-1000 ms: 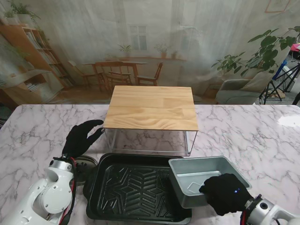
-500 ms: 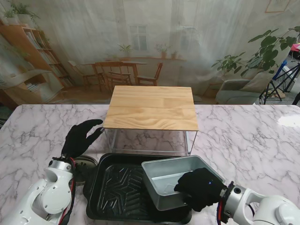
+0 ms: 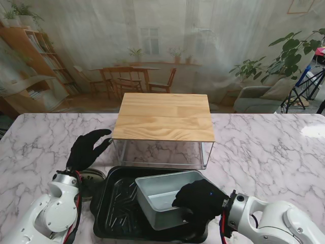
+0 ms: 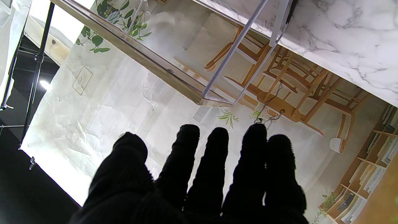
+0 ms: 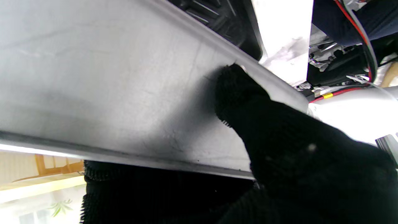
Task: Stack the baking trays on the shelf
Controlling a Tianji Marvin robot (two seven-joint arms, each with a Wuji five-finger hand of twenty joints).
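A small grey metal baking tray (image 3: 162, 195) hangs tilted over the large black baking tray (image 3: 119, 208), which lies flat on the marble table near me. My right hand (image 3: 200, 203) is shut on the grey tray's near right wall; the right wrist view shows the thumb (image 5: 239, 93) pressed on the grey tray's (image 5: 108, 77) wall. The shelf (image 3: 165, 116), a wooden top on thin white wire legs, stands just beyond both trays. My left hand (image 3: 86, 148) is held open above the table left of the shelf, its fingers (image 4: 214, 161) spread, holding nothing.
A round dark object (image 3: 91, 180) lies partly under my left wrist, beside the black tray's left rim. The marble table (image 3: 264, 147) stretches to the right of the shelf. The shelf's wire leg (image 4: 233, 49) shows close ahead in the left wrist view.
My right hand has carried the grey tray leftward, from the black tray's right edge to over its middle. The left hand has stayed put.
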